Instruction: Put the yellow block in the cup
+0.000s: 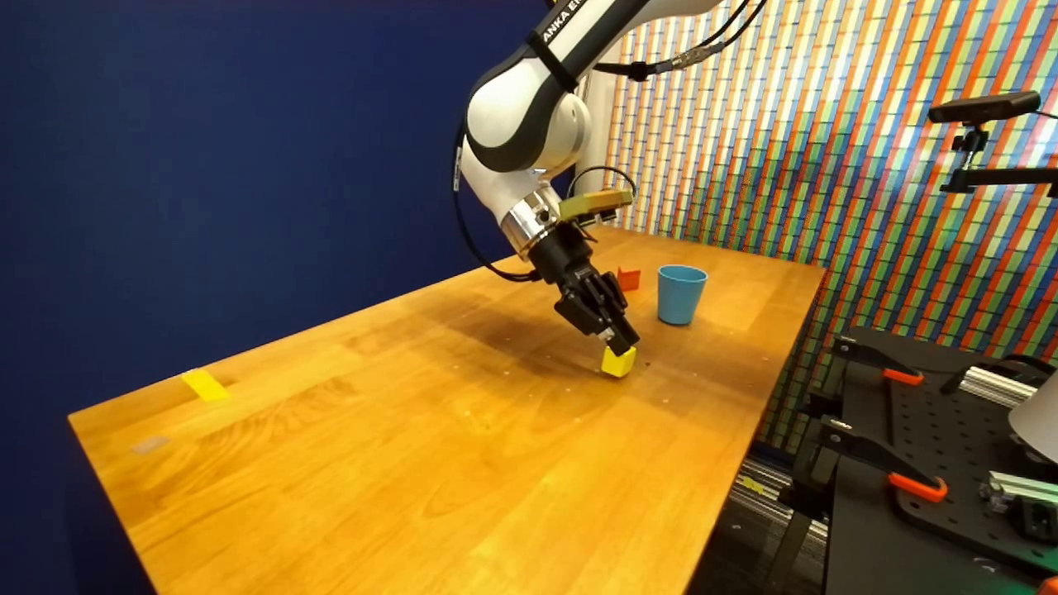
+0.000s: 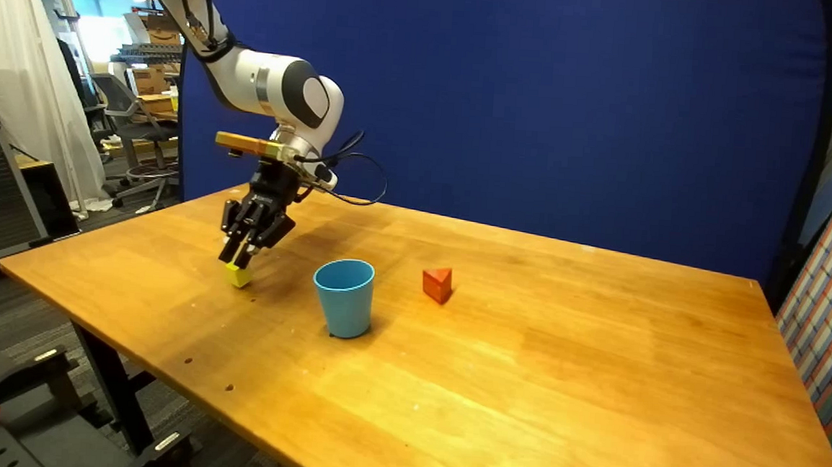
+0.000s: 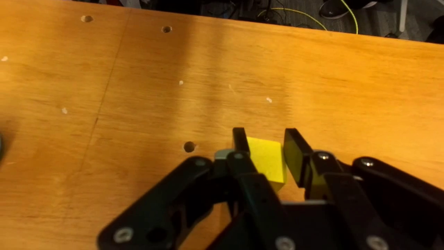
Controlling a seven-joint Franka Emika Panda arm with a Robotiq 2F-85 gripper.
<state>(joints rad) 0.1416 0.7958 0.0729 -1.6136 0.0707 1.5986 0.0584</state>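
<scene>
1. In an exterior view, left of the cup (image 2: 348,305), the gripper (image 2: 235,257) sits low, its fingers apart, one on each side of the yellow block (image 2: 239,277); whether they press on it I cannot tell, even in the wrist view

2. The yellow block is left of the cup and outside it, between the fingertips; the reach looks done, whether the grip is too I cannot tell, while the lift, the carry over the cup's rim and the release seem left to do; as a cube it has no long axis and no front that points anywhere, though in the wrist view its edges run roughly in line with the fingers

3. The cup stands upright on the table (image 2: 596,360), mouth up; its floor is hidden

4. Right of the cup, apart from it, is the red block (image 2: 437,284), which I judge plays no part here
</scene>
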